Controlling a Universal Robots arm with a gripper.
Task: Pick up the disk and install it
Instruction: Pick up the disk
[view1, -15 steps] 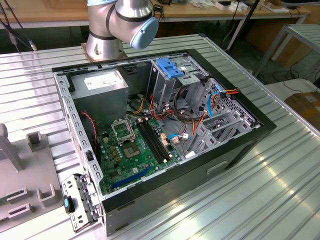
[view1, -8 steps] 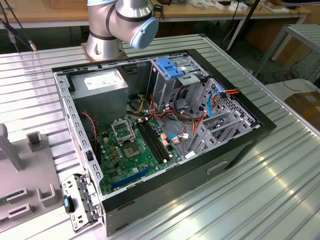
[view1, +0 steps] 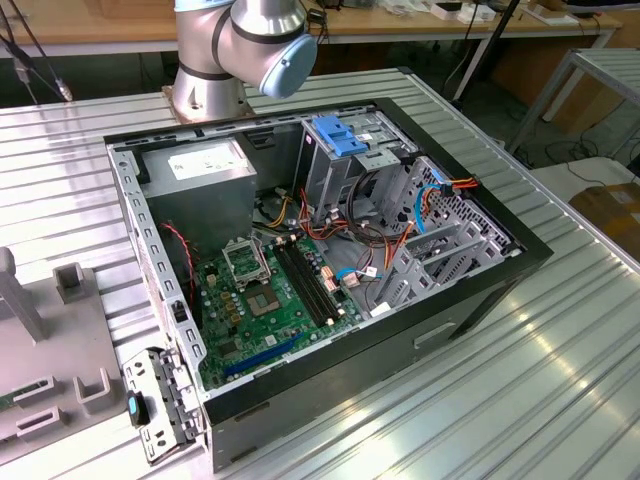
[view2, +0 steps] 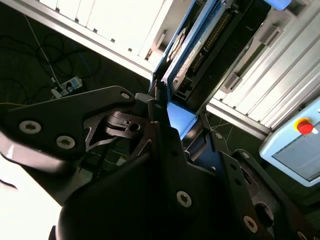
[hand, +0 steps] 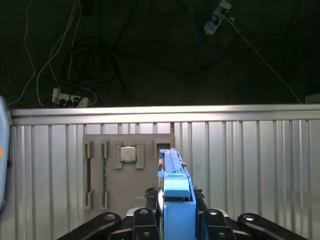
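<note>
Above the grey fixture plate (hand: 127, 172), the gripper (hand: 175, 222) pinches the blue-framed disk (hand: 171, 165) edge-on, held clear of the plate. The pick looks done to me; installing calls for squaring its edges to a bay in the open computer case (view1: 400, 345) beside the plate.

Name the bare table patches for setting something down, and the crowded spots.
Bare ribbed table on the exterior view's right of the computer case. Crowded: inside the case, and the grey fixture tray. The gripper holds the disk.
</note>
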